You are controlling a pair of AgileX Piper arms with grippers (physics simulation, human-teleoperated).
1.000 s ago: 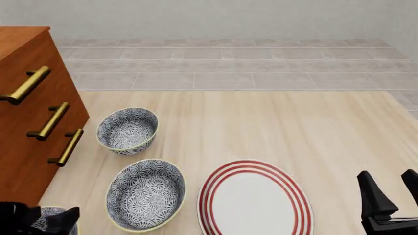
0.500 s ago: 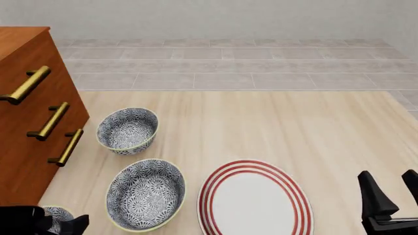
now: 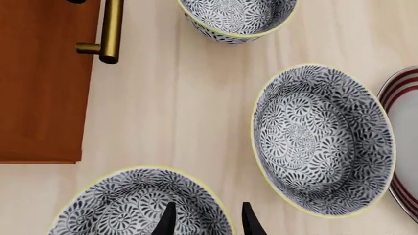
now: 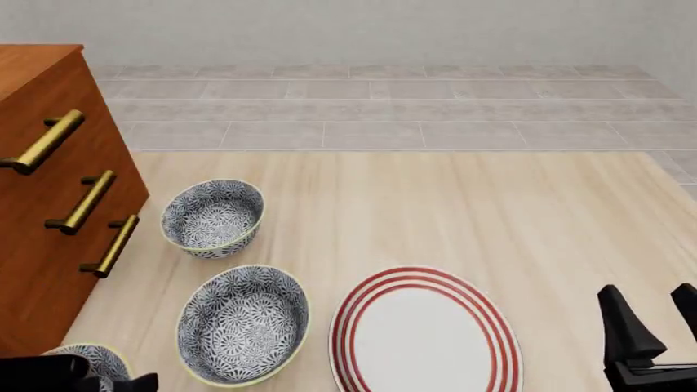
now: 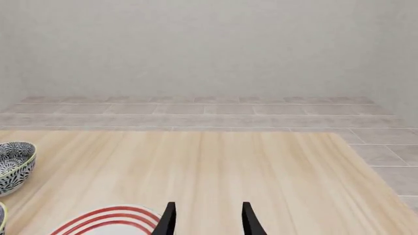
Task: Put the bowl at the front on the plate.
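The bowl (image 3: 140, 203) to be moved is the nearest of three alike, at the front left corner of the table (image 4: 468, 212) beside the wooden cabinet (image 4: 49, 188). In the front view only a sliver of it shows by the left hand (image 4: 82, 377), whose fingers cannot be made out there. In the left wrist view that hand (image 3: 205, 219) hangs above the bowl with its two fingers spread, gripping nothing; they appear to sit over the bowl's side toward the other dishes, but whether they straddle the rim cannot be told.

The bowl looks like glazed ceramic: stiff, probably fairly heavy, smooth enough to slip, and liable to chip if dropped. The thin yellow-green rim and the wall under it are the sensible place to hold, one finger inside and one outside. A deep bite would likely guard against tipping.

Just beyond sits the middle bowl (image 4: 243, 323), close to the plate (image 4: 425, 331) but not touching it. The plate is bare, so the task is not yet done. The right hand (image 4: 654, 322) idles by the plate with fingers spread, holding nothing. Farthest back stands the third bowl (image 4: 212, 217).
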